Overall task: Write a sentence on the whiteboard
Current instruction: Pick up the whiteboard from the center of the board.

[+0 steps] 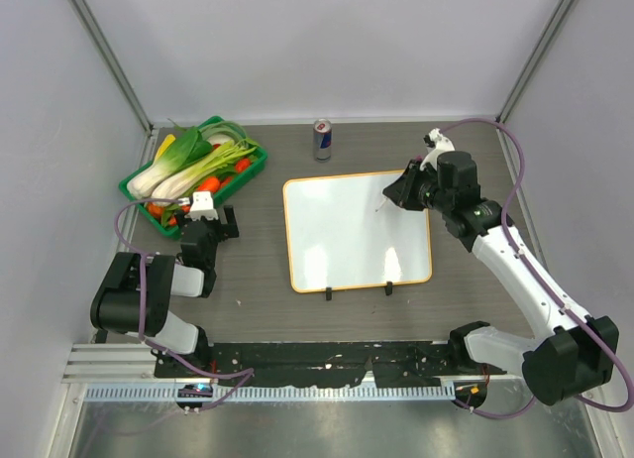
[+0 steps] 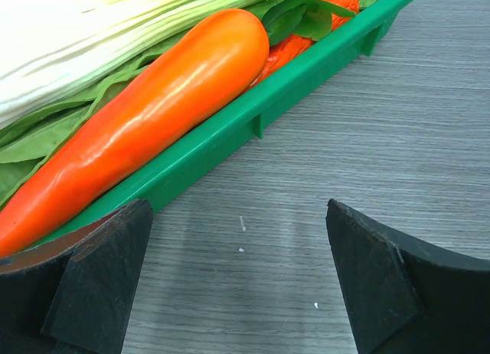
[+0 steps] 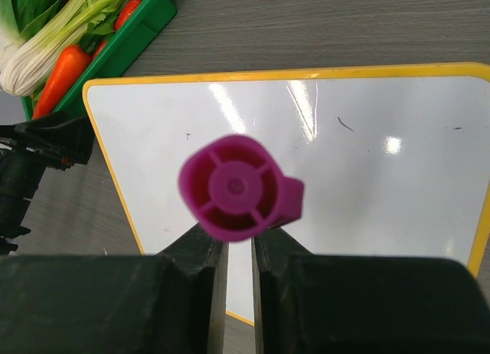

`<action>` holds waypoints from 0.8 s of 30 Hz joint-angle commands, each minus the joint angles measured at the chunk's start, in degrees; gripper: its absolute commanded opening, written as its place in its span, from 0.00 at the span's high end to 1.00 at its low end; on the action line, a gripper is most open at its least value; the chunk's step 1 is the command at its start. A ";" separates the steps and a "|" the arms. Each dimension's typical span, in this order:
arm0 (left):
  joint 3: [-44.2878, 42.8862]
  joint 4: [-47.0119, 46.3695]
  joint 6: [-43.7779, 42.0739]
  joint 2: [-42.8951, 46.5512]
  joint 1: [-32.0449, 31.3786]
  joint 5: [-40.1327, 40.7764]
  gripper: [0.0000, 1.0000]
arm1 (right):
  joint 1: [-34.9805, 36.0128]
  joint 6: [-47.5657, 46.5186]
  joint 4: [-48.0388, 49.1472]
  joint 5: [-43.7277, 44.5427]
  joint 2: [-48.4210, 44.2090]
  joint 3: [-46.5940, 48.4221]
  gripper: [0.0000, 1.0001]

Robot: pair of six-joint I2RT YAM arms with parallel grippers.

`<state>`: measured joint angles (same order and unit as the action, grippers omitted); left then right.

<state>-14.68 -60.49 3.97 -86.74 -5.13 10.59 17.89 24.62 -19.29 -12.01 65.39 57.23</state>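
None of the sentence on the whiteboard [image 1: 337, 230] as yet: only a few faint specks and one short dark stroke on an otherwise blank face, too slight to read as a letter. Judged barely begun, with all the writing left to do

Right gripper [image 3: 237, 247] clenched on a magenta marker [image 3: 233, 187], jaws pressed to the barrel from both sides. Seen end-on from the wrist: a round hollow plastic butt with cross-ribs inside and a small tab at one side. Tip aimed away from the wrist, toward the board directly beneath the fingers; whether touching the surface or held above it, and how far, cannot tell. Left gripper [image 2: 237, 270] released, jaws spread wide with nothing between them, well apart from the board

Board flat, rectangular, rounded at the corners, glossy enough to throw back bright glare, edged with a thin orange-yellow rim. Two small black clips [image 1: 328, 294] on the edge to the near side of the right gripper. Smooth and hard by the look, likely to let the tip slide easily. Beneath it a table [image 2: 398, 139] of grey wood grain, matt

Just ahead of the left gripper's fingertips a green plastic tray [image 2: 306, 86] with a ribbed wall, holding a shiny orange carrot [image 2: 153, 116] and pale-stemmed leafy greens [image 2: 92, 40]. Past the board's far edge, off to the left of the right gripper, a small metal can [image 1: 322, 139], upright
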 commanded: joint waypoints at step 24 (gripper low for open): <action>-23.68 50.02 12.51 14.48 0.29 10.75 0.00 | -0.14 -0.01 0.83 0.41 -3.95 4.03 0.99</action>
<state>-23.07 -38.20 7.27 -79.15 -5.21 14.09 17.89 25.43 -19.42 -12.08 63.22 58.24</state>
